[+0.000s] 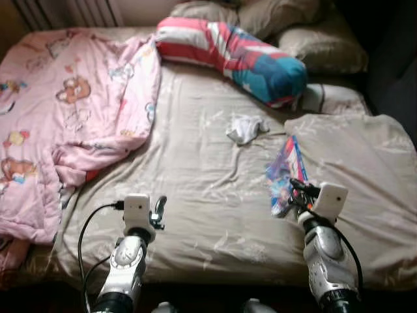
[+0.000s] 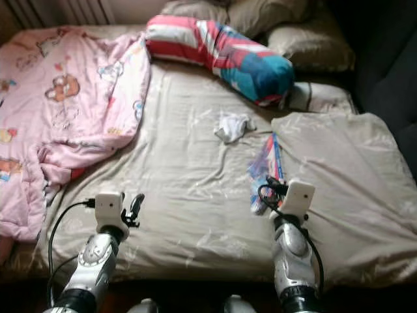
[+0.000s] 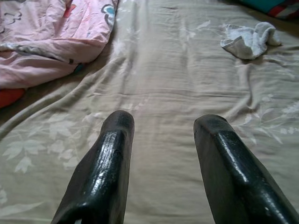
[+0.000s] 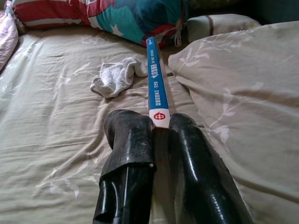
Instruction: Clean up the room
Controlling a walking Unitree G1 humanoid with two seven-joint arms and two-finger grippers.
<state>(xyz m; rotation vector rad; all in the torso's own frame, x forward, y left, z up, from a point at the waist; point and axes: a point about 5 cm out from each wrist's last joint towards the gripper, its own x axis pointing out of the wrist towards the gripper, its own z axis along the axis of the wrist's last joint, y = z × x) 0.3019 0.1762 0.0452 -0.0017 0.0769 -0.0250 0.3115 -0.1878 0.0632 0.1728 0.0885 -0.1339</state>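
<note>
Right gripper [image 4: 159, 135] is clamping the near end of a blue-edged booklet [image 4: 155, 84] held above the beige bed sheet [image 1: 195, 189] — white sock [image 1: 245, 128] just beyond. Left gripper [image 3: 163, 140] is hovering, fingers apart.

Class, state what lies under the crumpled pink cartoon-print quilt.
The crumpled pink cartoon-print quilt lies on the beige leaf-patterned bedsheet. A red patch peeks from beneath its edge; anything else underneath is covered.

bed [image 1: 195, 195] | on it: pink quilt [image 1: 71, 111]; striped pillow [image 1: 228, 55]; white sock [image 1: 244, 128]
</note>
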